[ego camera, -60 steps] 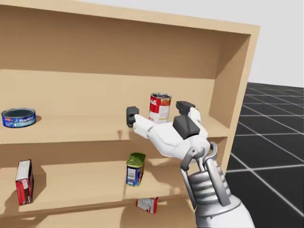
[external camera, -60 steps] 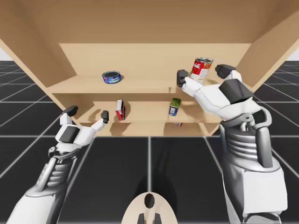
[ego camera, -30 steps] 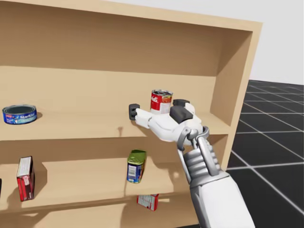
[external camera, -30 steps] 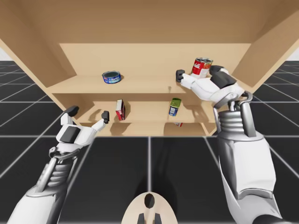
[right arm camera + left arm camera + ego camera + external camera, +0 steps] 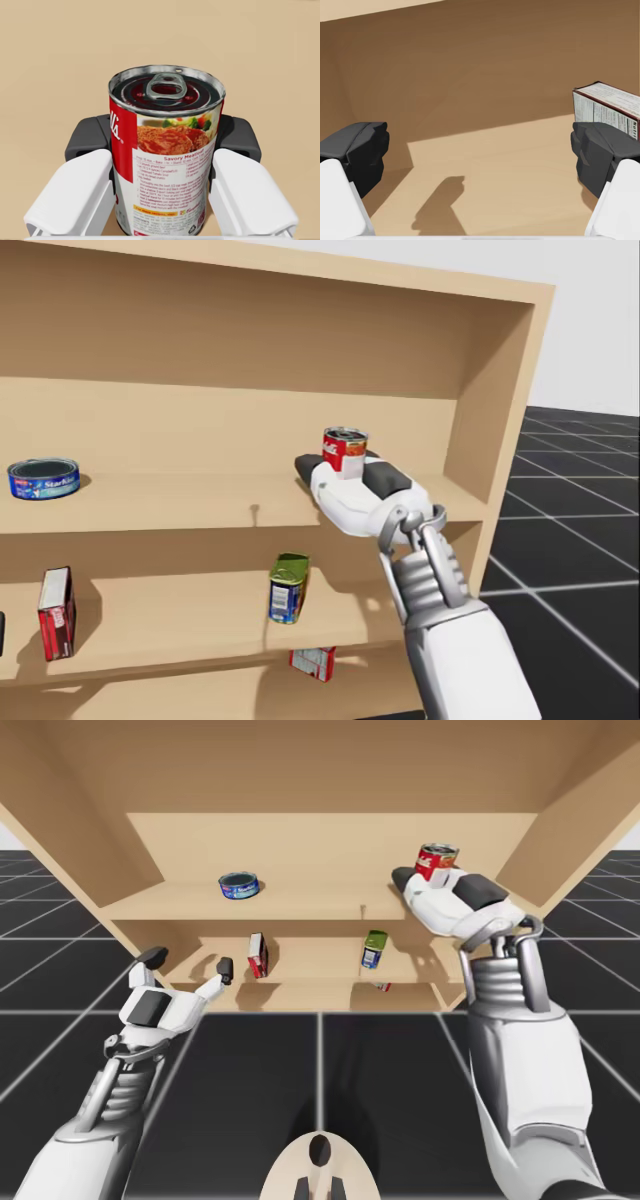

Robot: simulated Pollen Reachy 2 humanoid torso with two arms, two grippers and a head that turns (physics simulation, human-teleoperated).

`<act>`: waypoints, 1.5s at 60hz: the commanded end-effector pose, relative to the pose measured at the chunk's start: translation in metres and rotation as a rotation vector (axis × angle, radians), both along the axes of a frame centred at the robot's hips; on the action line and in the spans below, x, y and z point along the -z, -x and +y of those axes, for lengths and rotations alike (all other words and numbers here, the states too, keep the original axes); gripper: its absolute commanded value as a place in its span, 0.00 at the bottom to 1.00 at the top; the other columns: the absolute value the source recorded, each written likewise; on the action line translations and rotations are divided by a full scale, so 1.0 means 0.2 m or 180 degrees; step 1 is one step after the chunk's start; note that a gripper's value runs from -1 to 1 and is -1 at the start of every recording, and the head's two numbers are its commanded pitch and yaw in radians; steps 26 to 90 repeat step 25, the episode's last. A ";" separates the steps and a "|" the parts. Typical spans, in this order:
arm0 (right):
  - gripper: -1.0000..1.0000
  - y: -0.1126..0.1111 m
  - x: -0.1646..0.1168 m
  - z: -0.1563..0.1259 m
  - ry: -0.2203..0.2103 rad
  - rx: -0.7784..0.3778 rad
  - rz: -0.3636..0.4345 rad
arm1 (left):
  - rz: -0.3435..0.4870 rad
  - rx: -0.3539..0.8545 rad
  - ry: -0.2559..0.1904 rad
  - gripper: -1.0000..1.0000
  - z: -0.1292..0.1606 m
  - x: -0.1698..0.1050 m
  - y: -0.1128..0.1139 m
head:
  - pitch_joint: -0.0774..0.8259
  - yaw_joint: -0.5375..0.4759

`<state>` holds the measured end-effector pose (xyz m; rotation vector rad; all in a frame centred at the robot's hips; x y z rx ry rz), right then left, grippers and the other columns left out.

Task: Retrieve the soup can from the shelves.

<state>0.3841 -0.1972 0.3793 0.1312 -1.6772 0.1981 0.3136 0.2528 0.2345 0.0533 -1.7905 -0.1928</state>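
R gripper (image 5: 165, 140) clamped on soup can (image 5: 167, 165), one finger each side of label, low on the body. Can stands upright on top shelf (image 5: 300, 905), near the unit's right wall (image 5: 495, 410). Step in hand, by my read: draw can out. To do it well: firm squeeze, lift a touch so base doesn't drag or tip, then pull straight back toward torso w/ wrist level, off the wall and shelf lip. Green can (image 5: 288, 588) sits on shelf below, so don't dip the forearm. L gripper (image 5: 477, 155) spread wide, holding nothing, at middle shelf w/ red-white box (image 5: 607, 105) just beside one finger; leave parked.
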 end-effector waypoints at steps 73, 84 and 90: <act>1.00 0.52 -0.23 0.01 0.0021 -0.0166 -0.0502 | -0.0003 -0.0002 -0.0005 0.00 0.00 0.00 0.00 | 0.30 0.26; 1.00 0.52 -0.23 0.01 0.0021 -0.0166 -0.0502 | -0.0003 -0.0002 -0.0005 0.00 0.00 0.00 0.00 | 0.30 0.26; 1.00 0.52 -0.23 0.01 0.0021 -0.0166 -0.0502 | -0.0003 -0.0002 -0.0005 0.00 0.00 0.00 0.00 | 0.30 0.26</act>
